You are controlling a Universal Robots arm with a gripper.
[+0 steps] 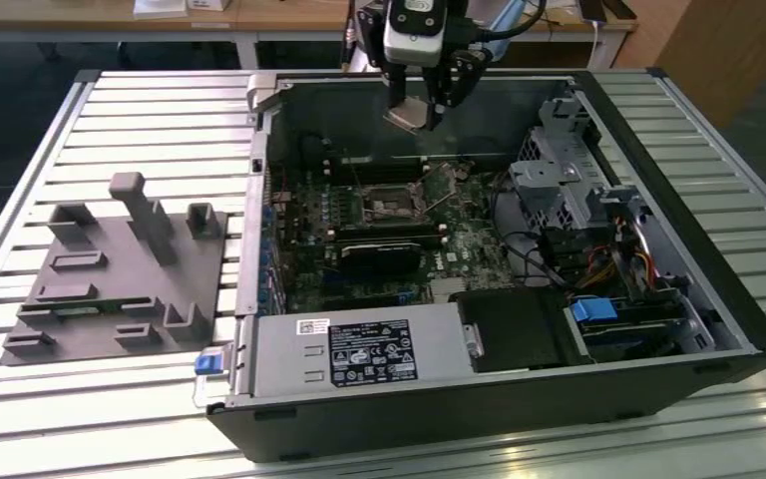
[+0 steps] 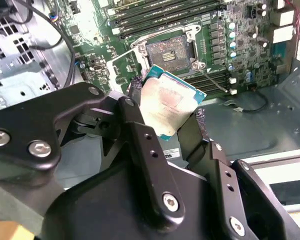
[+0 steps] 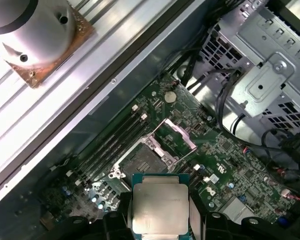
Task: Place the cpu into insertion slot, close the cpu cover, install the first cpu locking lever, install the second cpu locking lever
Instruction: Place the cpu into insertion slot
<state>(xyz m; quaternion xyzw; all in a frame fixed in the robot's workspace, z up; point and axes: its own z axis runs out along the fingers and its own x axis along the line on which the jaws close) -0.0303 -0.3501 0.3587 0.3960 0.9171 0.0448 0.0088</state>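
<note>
My gripper (image 1: 417, 110) hangs above the open computer case, shut on the cpu (image 1: 406, 117), a small square chip with a silvery top. Both wrist views show the cpu (image 2: 170, 97) (image 3: 159, 205) pinched between the two black fingers (image 2: 135, 90), tilted and well above the board. The insertion slot (image 3: 142, 160) (image 2: 170, 50) (image 1: 390, 205) lies bare on the green board, its dark centre showing. The cpu cover (image 3: 180, 134) stands swung up beside the slot. The chip is apart from the socket, off to one side of it.
Inside the case are a metal drive cage (image 1: 570, 180) with cables, long memory slots (image 3: 110, 145), a black block (image 1: 383, 254) near the socket and a labelled grey box (image 1: 343, 354). A grey fixture (image 1: 117, 269) sits on the slatted table at the exterior view's left.
</note>
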